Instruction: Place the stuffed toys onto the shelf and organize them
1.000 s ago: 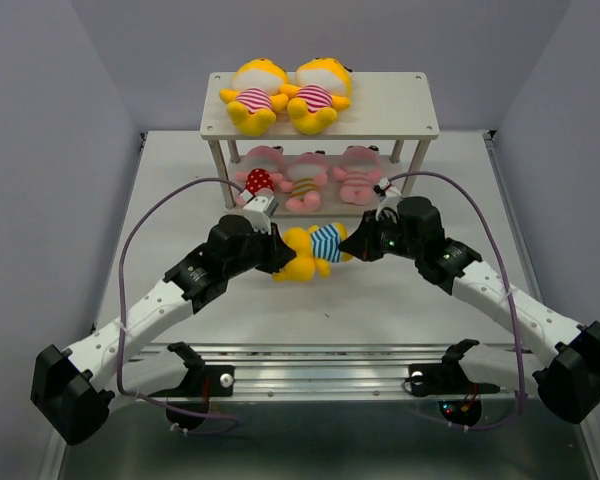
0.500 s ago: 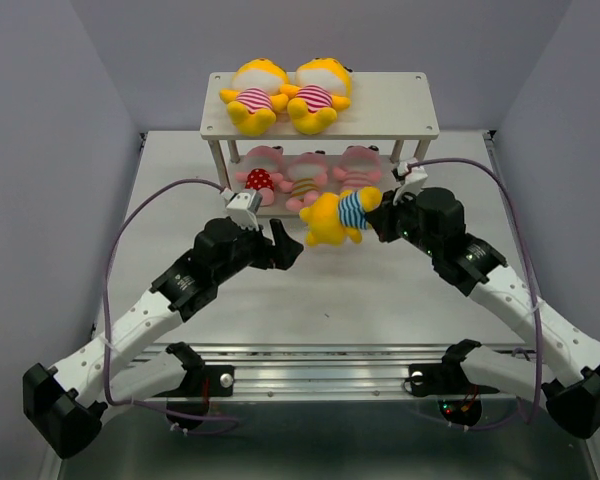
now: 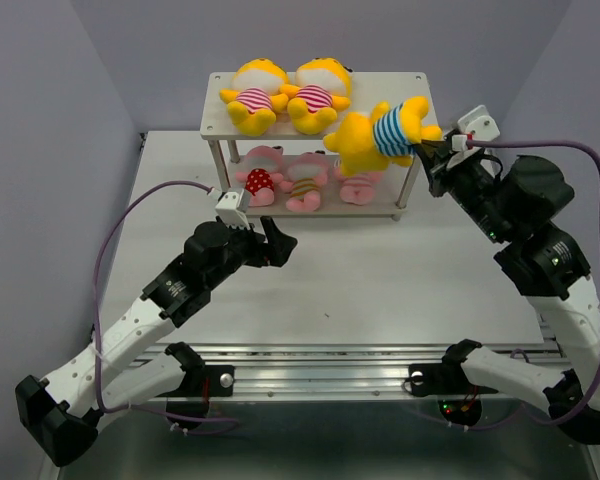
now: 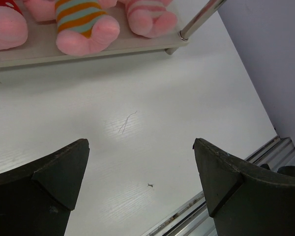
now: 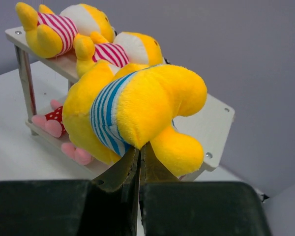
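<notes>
From the top camera I see the right gripper (image 3: 427, 150) up at about 2 o'clock of the table (image 3: 380, 280), its claw clamped tight on a leg of the blue-striped yellow toy (image 3: 378, 133). My right wrist view confirms it: the two fingers are pressed together with the plush pinched between them, the toy's body bulging above. That toy hangs off the table by the right part of the shelf (image 3: 412, 103), overlapping the front edge of the top board; I cannot tell whether it touches the board. At its 9 o'clock two yellow toys in pink stripes (image 3: 255, 95) (image 3: 318, 93) lie touching on the top board. On the lower board sit three pink toys: one in red dots (image 3: 260, 177), one in orange stripes (image 3: 305, 183), and a third (image 3: 358, 183) partly hidden behind the held toy. My left gripper (image 3: 280, 243) hovers well above bare table near the centre, claw spread wide and holding nothing, with the lower board at its 12 o'clock.
</notes>
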